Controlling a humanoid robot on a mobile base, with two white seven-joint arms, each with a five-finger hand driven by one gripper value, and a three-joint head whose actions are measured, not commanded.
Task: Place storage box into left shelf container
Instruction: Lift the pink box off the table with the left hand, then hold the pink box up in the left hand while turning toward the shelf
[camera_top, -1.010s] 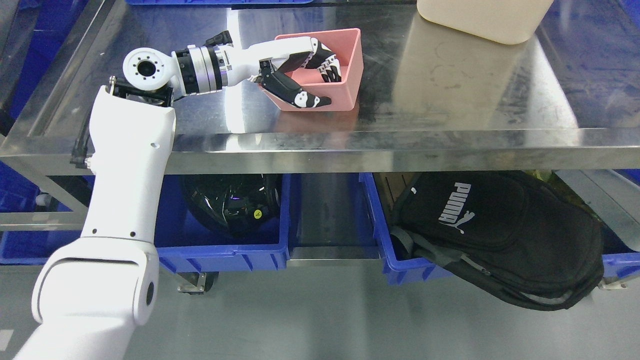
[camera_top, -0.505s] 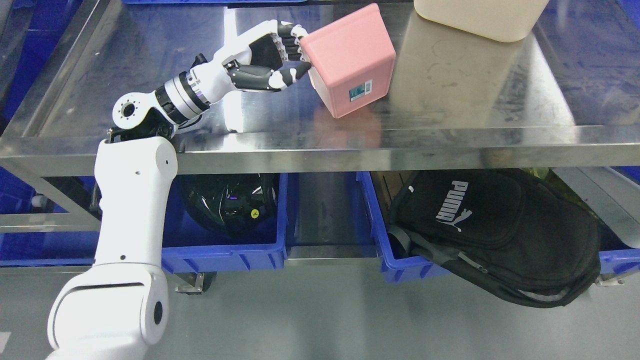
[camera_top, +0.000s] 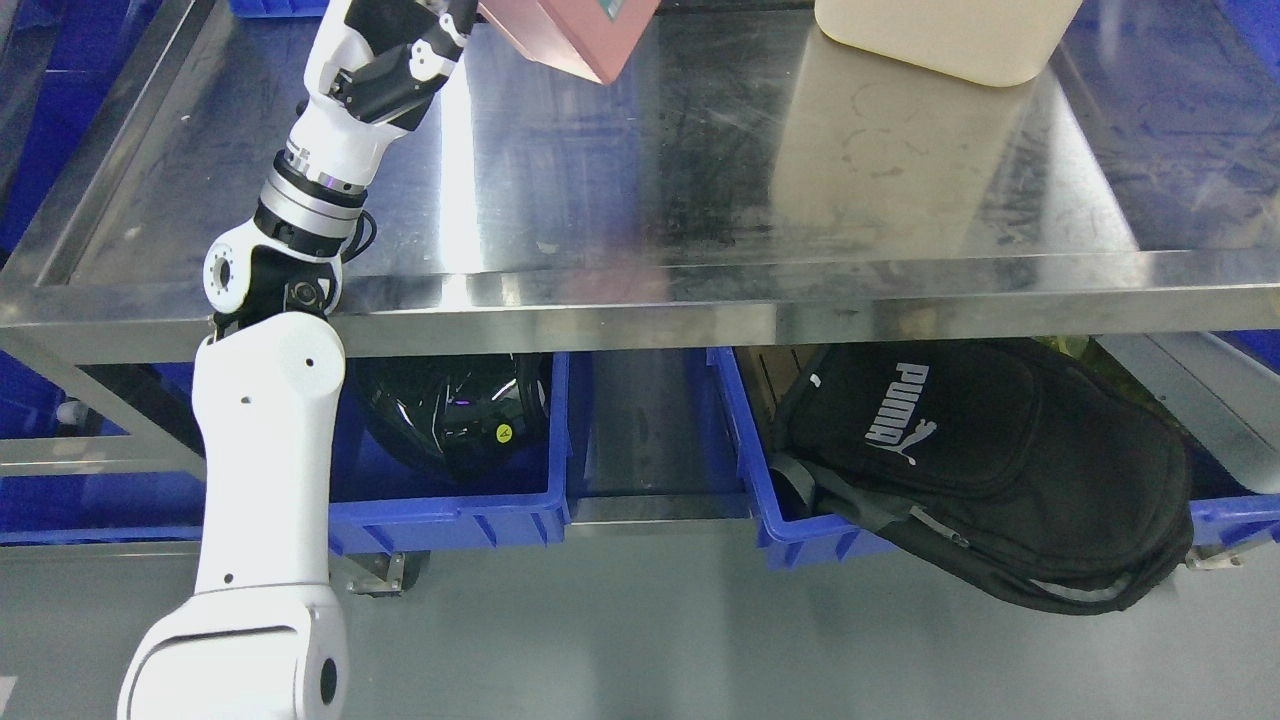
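The pink storage box (camera_top: 575, 35) is lifted above the steel table (camera_top: 700, 180), tilted with its base toward me, and its upper part is cut off by the top edge of the picture. My left hand (camera_top: 440, 30) is shut on the box at its left side; the fingers are mostly out of frame. The left arm (camera_top: 270, 420) rises from the lower left, past the table's front edge. The blue left shelf container (camera_top: 450, 505) sits under the table and holds a black helmet (camera_top: 450, 410). The right arm does not show.
A cream bin (camera_top: 950, 35) stands at the table's back right. A second blue container (camera_top: 800, 510) on the lower shelf at the right holds a black backpack (camera_top: 990, 470) that hangs over its front. Grey floor lies in front.
My left hand has lifted the pink box off the table and swung it up and to the left, so it is now partly out of frame. The camera has shifted slightly.
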